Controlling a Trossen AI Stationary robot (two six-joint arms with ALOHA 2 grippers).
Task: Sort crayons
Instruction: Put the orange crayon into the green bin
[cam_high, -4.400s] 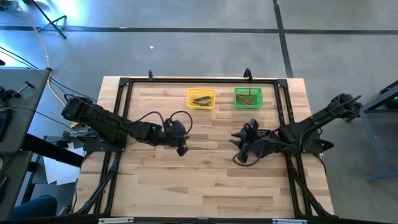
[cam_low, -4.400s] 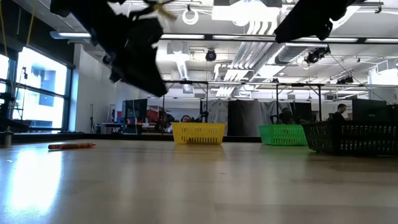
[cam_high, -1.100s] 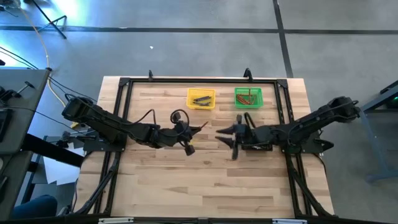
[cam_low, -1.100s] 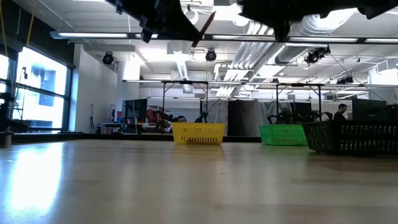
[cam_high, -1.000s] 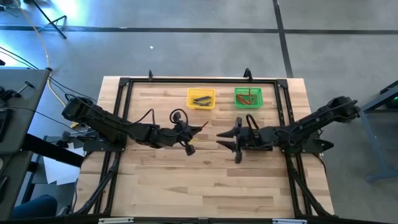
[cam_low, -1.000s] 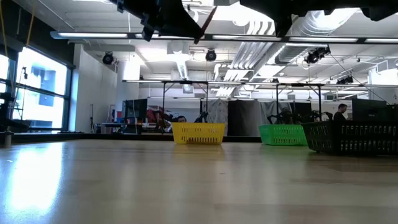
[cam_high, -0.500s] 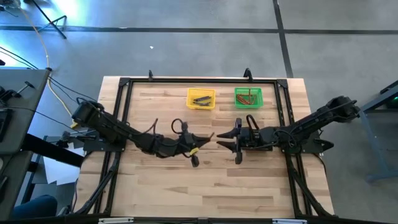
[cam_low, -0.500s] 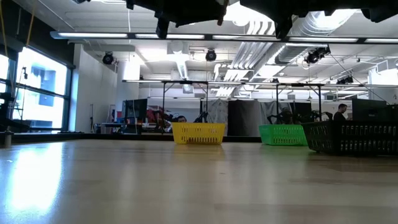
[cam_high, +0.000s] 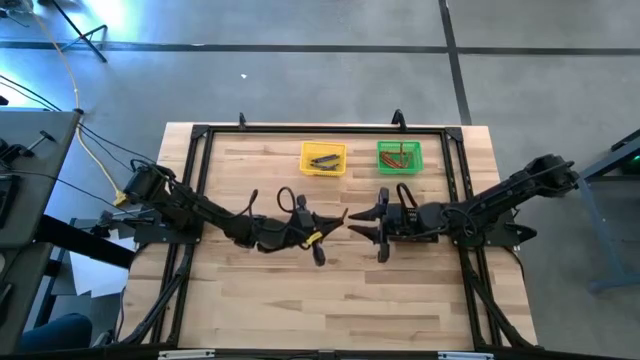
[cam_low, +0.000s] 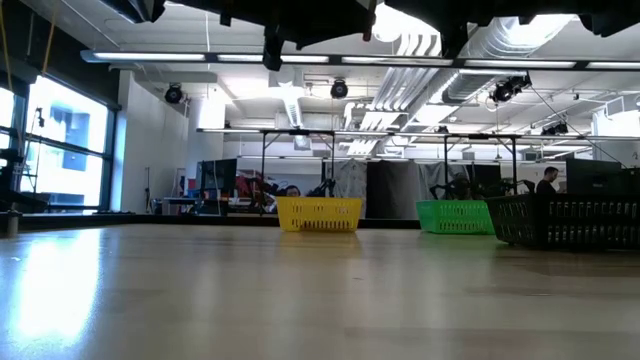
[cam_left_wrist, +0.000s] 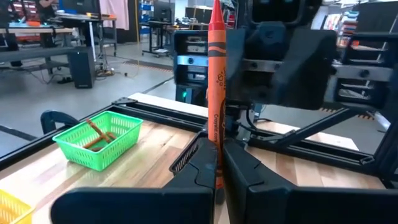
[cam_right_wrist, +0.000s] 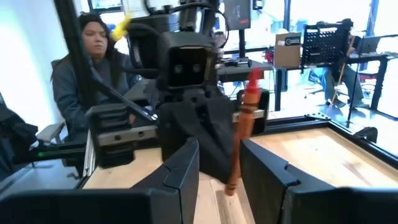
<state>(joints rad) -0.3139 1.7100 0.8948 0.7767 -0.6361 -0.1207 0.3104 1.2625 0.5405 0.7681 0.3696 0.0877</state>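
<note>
My left gripper hangs over the middle of the table, shut on an orange crayon. It points level toward my right gripper, which faces it, open. In the right wrist view the crayon's lower end stands in the gap between the right fingers; whether it touches them I cannot tell. At the far edge sit a yellow bin holding grey-blue crayons and a green bin holding orange-brown ones. My left gripper pinches the crayon's lower end between its two fingers. The fingers come level from the table's left and lie across the crayon. The crayon stands nearly upright, tip up, lifted clear of the table.
A black ribbed tray stands at the right in the low view. A black frame runs around the table top. A person sits beyond the table's left side. Bare wood lies toward the near edge.
My left gripper has gone toward the table's right edge and higher, up to my right gripper, tipping level as it went. It has shut on the crayon, which has gone from lying flat to nearly upright, clear of the table.
</note>
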